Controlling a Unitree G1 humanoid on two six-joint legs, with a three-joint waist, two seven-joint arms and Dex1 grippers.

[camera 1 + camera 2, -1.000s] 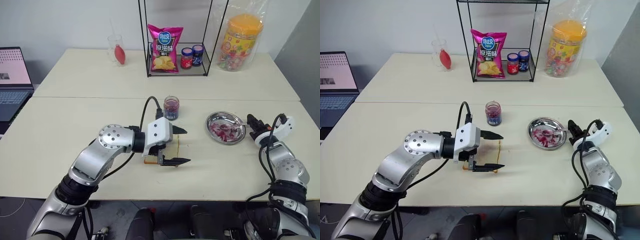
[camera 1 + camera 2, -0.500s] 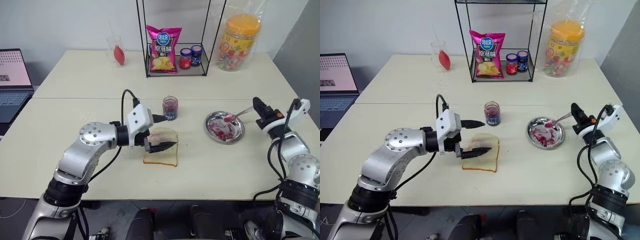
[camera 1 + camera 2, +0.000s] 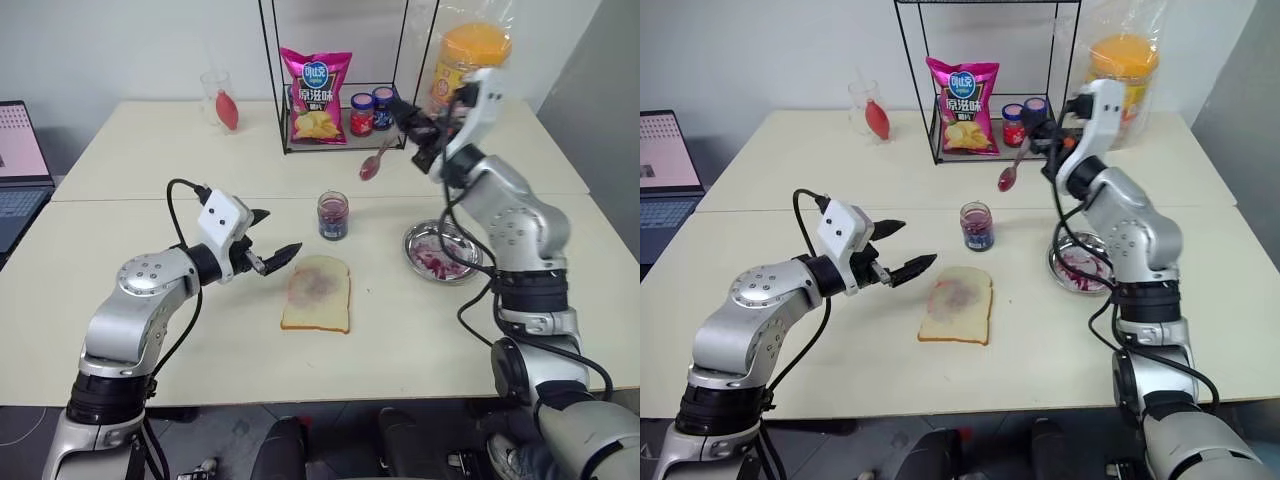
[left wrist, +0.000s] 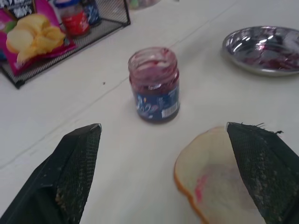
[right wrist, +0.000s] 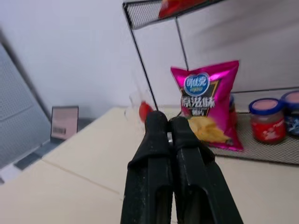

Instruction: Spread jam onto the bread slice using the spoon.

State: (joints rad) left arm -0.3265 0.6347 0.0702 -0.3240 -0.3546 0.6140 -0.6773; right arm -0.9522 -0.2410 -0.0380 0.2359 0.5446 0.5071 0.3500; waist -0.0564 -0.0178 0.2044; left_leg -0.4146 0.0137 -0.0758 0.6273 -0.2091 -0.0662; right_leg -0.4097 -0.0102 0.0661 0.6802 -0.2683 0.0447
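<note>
jam jar [image 3: 333, 216] behind bread slice [image 3: 317, 293] | dish [image 3: 425, 262] right | 2 jars [image 3: 372, 110] seemingly in rack [image 3: 340, 140]

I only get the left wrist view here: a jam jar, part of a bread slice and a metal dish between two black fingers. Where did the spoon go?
Observer: The right gripper holds the spoon up in the air, in front of the wire rack, with its bowl hanging down.
Operator: Anything on the spoon?
Observer: Yes, its bowl looks reddish-purple, like the jam.
Operator: Is it above the bread?
Observer: No. The bread slice lies flat on the table nearer the robot; the spoon hangs beyond the jar.
Operator: And the fingers I see, do they touch the bread?
Observer: No, the left gripper is open and beside the slice, on its left.
</note>
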